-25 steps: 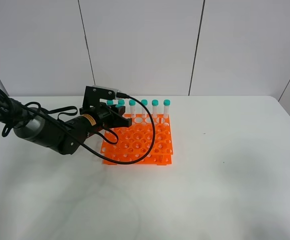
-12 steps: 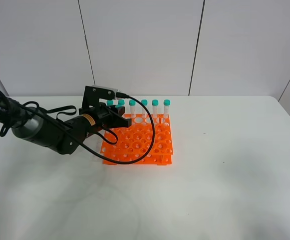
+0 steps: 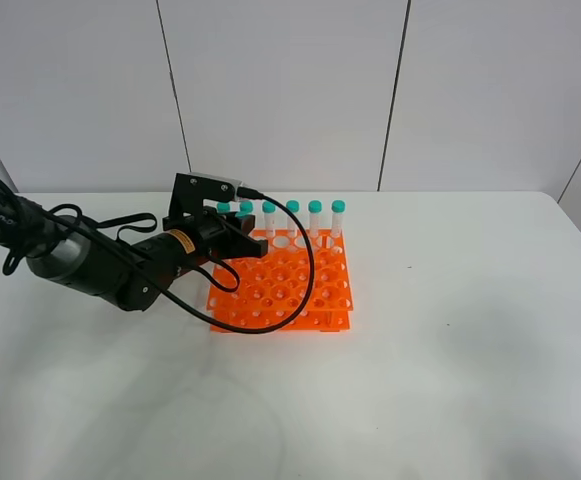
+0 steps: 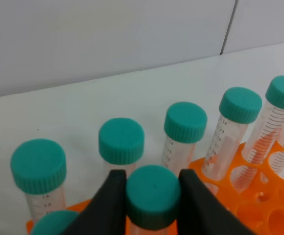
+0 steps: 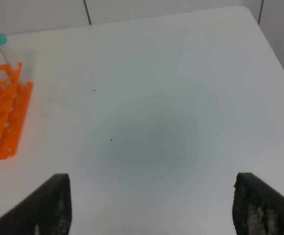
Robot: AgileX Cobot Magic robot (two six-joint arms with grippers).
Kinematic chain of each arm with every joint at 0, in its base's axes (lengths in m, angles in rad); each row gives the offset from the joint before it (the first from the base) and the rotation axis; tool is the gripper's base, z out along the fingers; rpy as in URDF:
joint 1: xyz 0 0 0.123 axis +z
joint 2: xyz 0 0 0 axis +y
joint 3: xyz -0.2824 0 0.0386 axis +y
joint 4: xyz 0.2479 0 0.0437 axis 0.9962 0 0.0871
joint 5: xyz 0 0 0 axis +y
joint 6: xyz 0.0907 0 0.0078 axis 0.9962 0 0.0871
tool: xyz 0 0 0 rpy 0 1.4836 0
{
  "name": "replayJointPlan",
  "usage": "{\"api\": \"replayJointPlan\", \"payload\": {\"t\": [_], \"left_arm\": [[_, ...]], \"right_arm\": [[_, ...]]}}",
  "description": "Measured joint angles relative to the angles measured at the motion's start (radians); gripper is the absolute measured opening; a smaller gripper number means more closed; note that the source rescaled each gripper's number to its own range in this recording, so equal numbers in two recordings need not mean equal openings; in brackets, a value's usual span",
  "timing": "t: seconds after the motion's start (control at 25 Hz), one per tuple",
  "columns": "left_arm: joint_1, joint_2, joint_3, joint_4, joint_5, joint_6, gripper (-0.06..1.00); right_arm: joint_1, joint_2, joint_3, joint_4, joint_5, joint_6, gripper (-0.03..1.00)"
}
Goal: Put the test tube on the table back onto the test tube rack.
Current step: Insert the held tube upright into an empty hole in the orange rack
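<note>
From the high camera: left gripper (image 3: 242,238) over the far left corner of the test tube rack (image 3: 315,302), teal-capped tubes (image 3: 315,217) lined along the far edge just beyond, bare table (image 3: 470,330) wide to the right.

Left wrist: black fingers (image 4: 196,205) clamped on the test tube (image 4: 153,196) at its cap.

Right wrist: right gripper (image 5: 150,208) spread wide, rack far off.

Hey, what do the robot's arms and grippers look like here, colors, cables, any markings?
The left arm is a thick dark grey and black tube with a small yellow-orange label near the wrist. Loose black cables loop around it, and a black bracket with a silvery camera block sits on top. The left gripper has smooth matte black fingers. The right gripper shows only two dark, rough-textured fingers.
</note>
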Motion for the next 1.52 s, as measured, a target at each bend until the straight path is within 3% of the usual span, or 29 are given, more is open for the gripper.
{"api": "replayJointPlan", "payload": {"t": [0.92, 1.32, 1.52], "left_arm": [[-0.005, 0.001, 0.000, 0.010, 0.011, 0.000, 0.00], [-0.007, 0.010, 0.000, 0.019, 0.018, -0.009, 0.20], [-0.009, 0.010, 0.000, 0.020, 0.018, -0.009, 0.24]], "right_arm": [[0.000, 0.000, 0.000, 0.000, 0.000, 0.000, 1.00], [0.000, 0.000, 0.000, 0.000, 0.000, 0.000, 1.00], [0.000, 0.000, 0.000, 0.000, 0.000, 0.000, 1.00]]}}
